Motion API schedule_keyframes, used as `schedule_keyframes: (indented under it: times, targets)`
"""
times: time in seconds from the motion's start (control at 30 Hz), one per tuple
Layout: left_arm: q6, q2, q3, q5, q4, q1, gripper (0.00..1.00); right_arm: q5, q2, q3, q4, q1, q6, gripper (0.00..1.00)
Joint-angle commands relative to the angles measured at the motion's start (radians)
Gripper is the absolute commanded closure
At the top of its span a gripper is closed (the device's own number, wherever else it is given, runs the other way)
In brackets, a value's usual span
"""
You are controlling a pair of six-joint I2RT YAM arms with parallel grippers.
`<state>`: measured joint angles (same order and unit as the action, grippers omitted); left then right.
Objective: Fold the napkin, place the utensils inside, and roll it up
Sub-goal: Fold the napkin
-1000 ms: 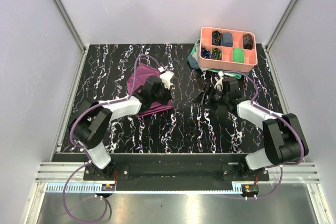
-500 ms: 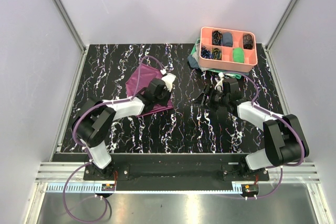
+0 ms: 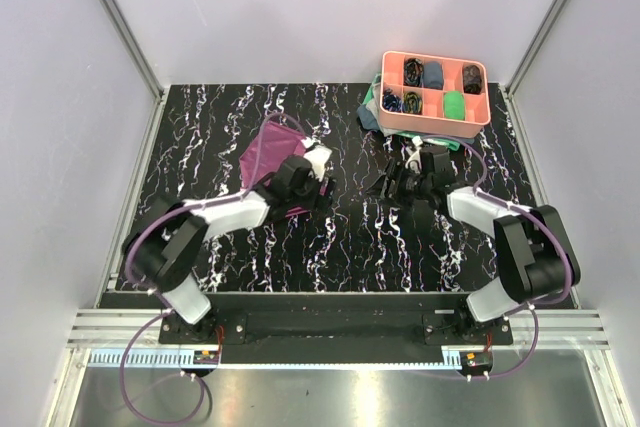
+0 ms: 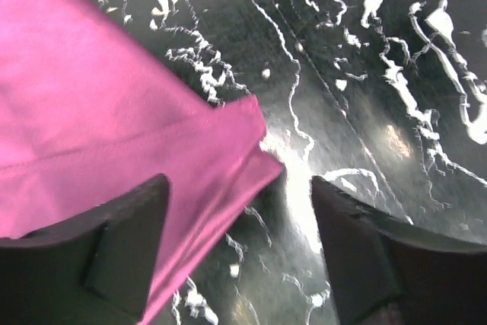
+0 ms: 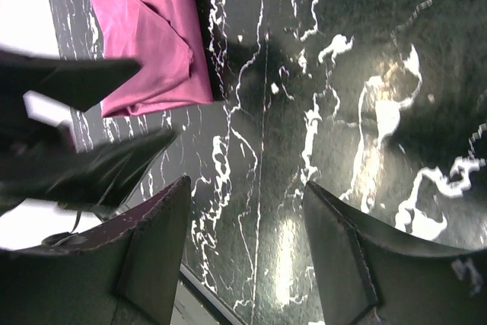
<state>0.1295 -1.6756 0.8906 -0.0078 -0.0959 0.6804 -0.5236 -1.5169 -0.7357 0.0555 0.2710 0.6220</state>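
1. The left arm (image 3: 225, 212) stretches from its base forward and to the right, lying low over the table.
2. The left gripper (image 4: 237, 253) points downward with its jaws spread wide. Both dark fingers (image 4: 125, 245) show at the bottom of its wrist view.
3. The right arm (image 3: 490, 209) bends at the elbow and reaches forward and leftward, toward the middle.
4. The right gripper (image 5: 245, 256) also has its jaws apart. From overhead its tips are hard to make out, but it seems to tilt downward.
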Motion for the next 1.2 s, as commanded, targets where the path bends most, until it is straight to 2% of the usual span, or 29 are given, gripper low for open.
schedule_keyframes:
  times: [0.0,0.13,0.2,0.33,0.37,0.57,0.63,0.83,1.17]
  targets:
    - [0.073,0.18,-0.05,-0.055,-0.021,0.004,0.13,-0.045,-0.049,-0.091,0.024,-0.004,-0.033,0.31]
    - [0.157,0.338,-0.11,-0.155,0.033,0.001,0.02,-0.099,-0.153,-0.184,0.043,0.007,-0.05,0.31]
    - [0.221,0.382,-0.154,-0.179,0.071,-0.03,0.01,-0.122,-0.222,-0.221,0.05,0.017,-0.054,0.31]
    - [0.372,0.488,-0.263,-0.095,0.133,-0.174,0.01,-0.157,-0.344,-0.339,0.052,0.057,-0.071,0.31]
    - [0.422,0.507,-0.286,-0.071,0.139,-0.247,0.01,-0.167,-0.391,-0.358,0.052,0.074,-0.076,0.31]
    - [0.512,0.658,-0.456,0.078,0.13,-0.476,0.01,-0.193,-0.551,-0.467,0.052,0.143,-0.073,0.31]
    - [0.515,0.689,-0.499,0.132,0.127,-0.516,0.01,-0.19,-0.574,-0.485,0.053,0.165,-0.07,0.31]
    - [0.527,0.702,-0.562,0.244,0.099,-0.646,0.02,-0.17,-0.606,-0.484,0.058,0.18,-0.062,0.34]
    - [0.525,0.662,-0.573,0.289,0.041,-0.68,0.03,-0.159,-0.655,-0.473,0.05,0.215,-0.07,0.54]
